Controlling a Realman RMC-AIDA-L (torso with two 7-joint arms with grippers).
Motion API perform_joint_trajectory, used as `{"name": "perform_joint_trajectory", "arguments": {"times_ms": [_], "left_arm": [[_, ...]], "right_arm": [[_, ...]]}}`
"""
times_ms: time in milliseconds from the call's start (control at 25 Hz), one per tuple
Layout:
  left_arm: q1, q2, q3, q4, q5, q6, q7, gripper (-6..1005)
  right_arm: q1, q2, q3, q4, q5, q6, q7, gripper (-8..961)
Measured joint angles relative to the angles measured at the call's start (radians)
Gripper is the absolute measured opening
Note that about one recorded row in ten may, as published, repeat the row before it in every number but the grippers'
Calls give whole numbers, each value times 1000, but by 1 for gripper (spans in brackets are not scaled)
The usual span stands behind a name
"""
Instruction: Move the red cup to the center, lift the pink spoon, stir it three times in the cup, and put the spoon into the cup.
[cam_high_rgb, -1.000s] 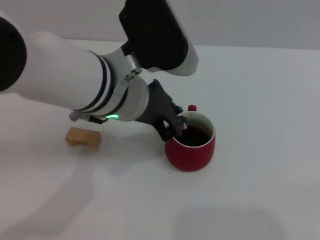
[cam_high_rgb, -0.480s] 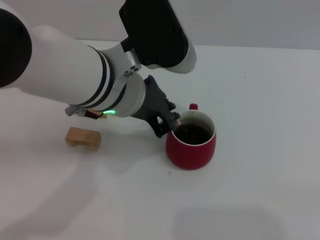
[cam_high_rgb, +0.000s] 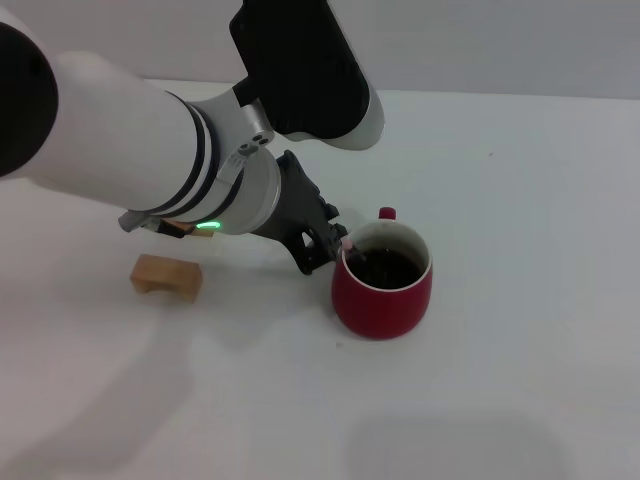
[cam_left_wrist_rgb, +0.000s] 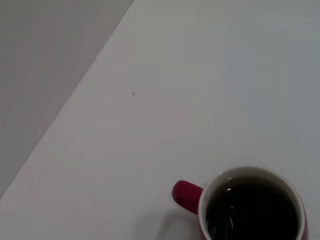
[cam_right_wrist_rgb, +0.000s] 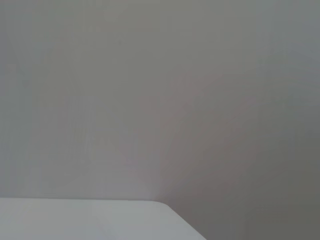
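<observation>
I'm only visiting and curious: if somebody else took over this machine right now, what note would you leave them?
Left gripper: at the near-left rim of the red cup, holding the pink spoon, whose pink tip shows at the fingers, lower end down in the cup.
Right gripper: out of sight, parked.
The cup stands upright on the white table; a wooden block lies to its left.
Done: spoon lifted and brought to the cup. How many stirs are finished cannot be told.
Left: finish stirring if needed, release the spoon into the cup.
</observation>
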Motion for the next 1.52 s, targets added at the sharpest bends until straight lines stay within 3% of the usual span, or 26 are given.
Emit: {"name": "perform_joint_trajectory", "arguments": {"times_ms": [1160, 1520], "left_arm": [[-44, -3, 64, -34, -18, 46, -15, 135], [-27, -2, 79, -85, -45, 4, -15, 131]], "right_arm": [[13, 0, 0, 2, 0, 9, 0, 0], [19, 0, 0, 3, 0, 9, 0, 0]]}}
